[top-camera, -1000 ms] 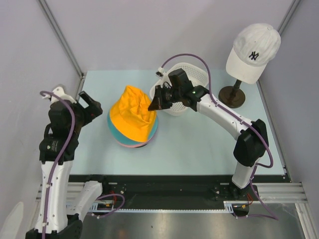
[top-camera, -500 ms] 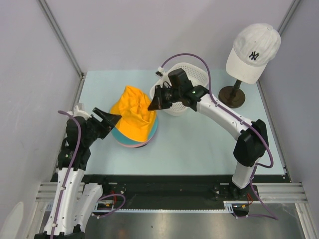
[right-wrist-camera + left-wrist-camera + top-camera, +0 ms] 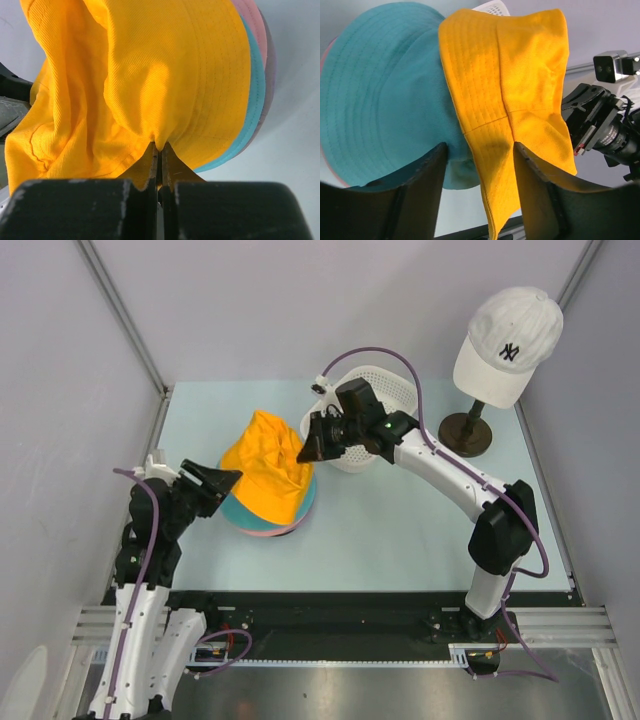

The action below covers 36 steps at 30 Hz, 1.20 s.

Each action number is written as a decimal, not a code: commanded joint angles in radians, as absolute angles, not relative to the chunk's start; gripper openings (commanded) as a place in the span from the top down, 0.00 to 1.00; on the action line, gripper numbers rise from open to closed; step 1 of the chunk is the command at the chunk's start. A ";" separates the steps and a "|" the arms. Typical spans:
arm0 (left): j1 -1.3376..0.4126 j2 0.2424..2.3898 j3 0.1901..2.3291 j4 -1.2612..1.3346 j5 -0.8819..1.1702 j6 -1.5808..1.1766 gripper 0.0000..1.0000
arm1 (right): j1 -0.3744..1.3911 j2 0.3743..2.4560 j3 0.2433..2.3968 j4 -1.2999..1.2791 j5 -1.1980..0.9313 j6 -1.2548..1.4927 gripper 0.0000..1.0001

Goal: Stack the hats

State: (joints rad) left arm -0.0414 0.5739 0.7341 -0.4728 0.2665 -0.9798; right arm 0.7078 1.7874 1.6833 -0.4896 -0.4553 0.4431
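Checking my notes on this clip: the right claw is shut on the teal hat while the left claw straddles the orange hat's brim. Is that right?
Not quite. The right claw is shut on the orange hat, not the teal hat beneath it; the right wrist view shows orange fabric pinched in it. The left claw does straddle the orange hat's brim.

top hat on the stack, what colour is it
The top hat is orange, clearest in the right wrist view.
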 commanded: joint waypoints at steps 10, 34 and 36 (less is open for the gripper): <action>-0.035 0.537 0.839 -0.545 0.218 -0.988 0.44 | 0.744 1.766 1.741 -0.489 -0.457 0.434 1.00; -0.035 0.548 0.819 -0.554 0.103 -0.930 1.00 | 0.746 1.689 1.795 -0.564 -0.318 0.385 1.00; -0.035 0.542 0.825 -0.569 0.077 -0.922 1.00 | 0.747 1.680 1.808 -0.578 -0.304 0.377 1.00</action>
State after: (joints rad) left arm -0.0414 0.5560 0.7856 -0.5575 0.1509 -0.9565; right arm 0.7403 1.7626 1.7348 -0.5636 -0.3603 0.4057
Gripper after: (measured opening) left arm 0.011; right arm 0.020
